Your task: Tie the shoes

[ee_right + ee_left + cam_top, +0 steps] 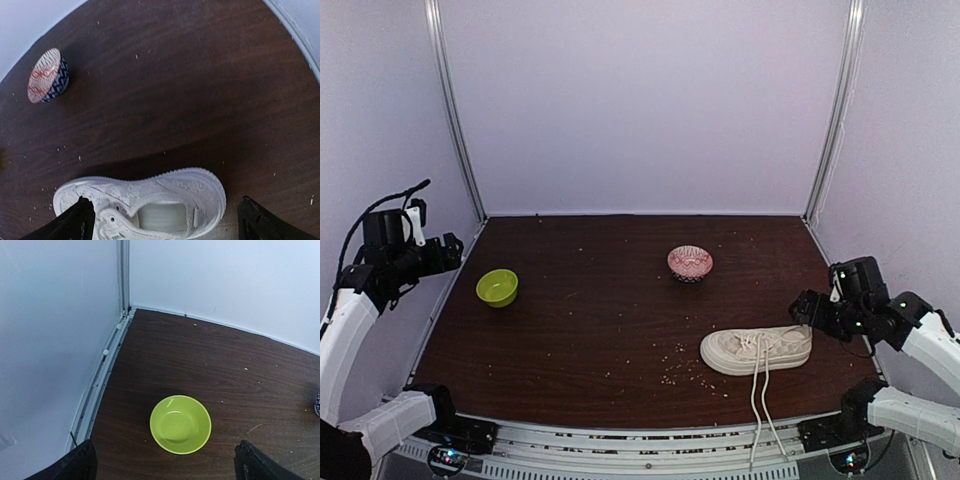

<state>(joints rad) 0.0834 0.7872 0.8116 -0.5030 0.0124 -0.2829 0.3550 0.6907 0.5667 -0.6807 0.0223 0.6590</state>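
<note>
Hovering with its jaws spread wide and nothing between them, the right gripper (pixel 807 308) hangs just beside the heel of the cream shoe (pixel 757 350), apparently poised for a first reach at the laces (pixel 760 410). The shoe rests on its sole at the near right of the table (pixel 590 330), toe pointing left, laces untied and trailing over the near edge. The left gripper (pixel 448 252), equally wide and empty, waits well apart at the left, above a green bowl (pixel 498 287).

Cream shoe (pixel 175 189) at bottom edge, beneath wide-apart right jaws; patterned bowl (pixel 46 76) upper left, well apart; dark table (pixel 200 75).
</note>
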